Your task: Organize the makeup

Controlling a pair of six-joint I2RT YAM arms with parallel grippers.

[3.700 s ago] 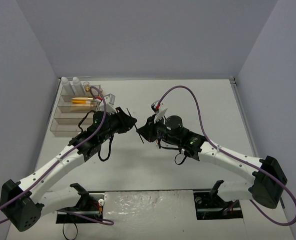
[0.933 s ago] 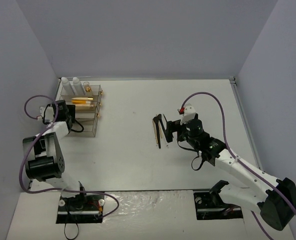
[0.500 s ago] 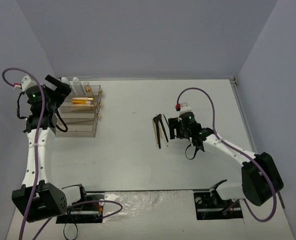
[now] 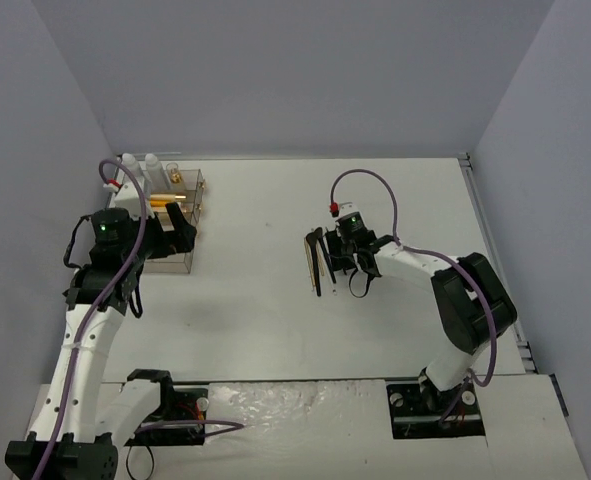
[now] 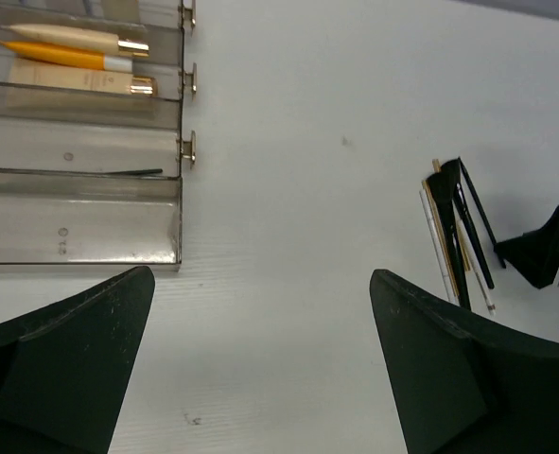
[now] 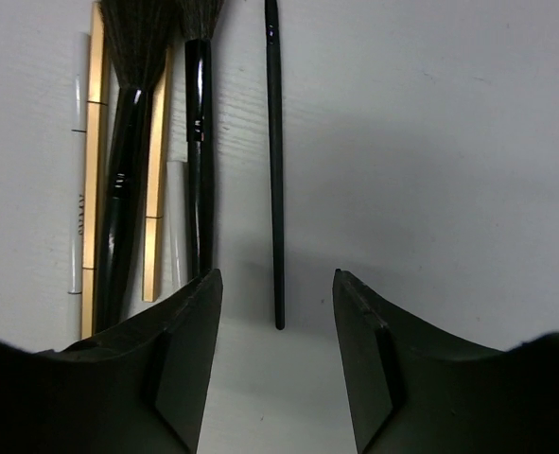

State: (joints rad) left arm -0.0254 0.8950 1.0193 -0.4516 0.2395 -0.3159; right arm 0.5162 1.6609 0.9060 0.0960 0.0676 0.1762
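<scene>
Top external view shows the white worktop (image 4: 265, 330) with a clear tiered acrylic drawer box (image 4: 140, 260) at its far left. Two white-grey bottles (image 4: 140, 170) and a gold-capped glass vial (image 4: 175, 176) stand on its rearmost step. The left hand (image 4: 178, 230) hangs just over the box's right side, its fingers spread wide with nothing between them. From the left wrist, a beige tube (image 5: 71, 38) and an orange tube (image 5: 61, 55) lie side by side in an upper tier, and one thin black stick (image 5: 118, 173) lies in a lower tier. Mid-worktop lies a bundle of slim black brushes and thin wooden sticks (image 4: 320, 262). The right hand (image 4: 337, 262) sits low just beside it, half open. A slim black brush (image 6: 275, 170) lies between its fingers (image 6: 186, 359), with a gap on either side.
</scene>
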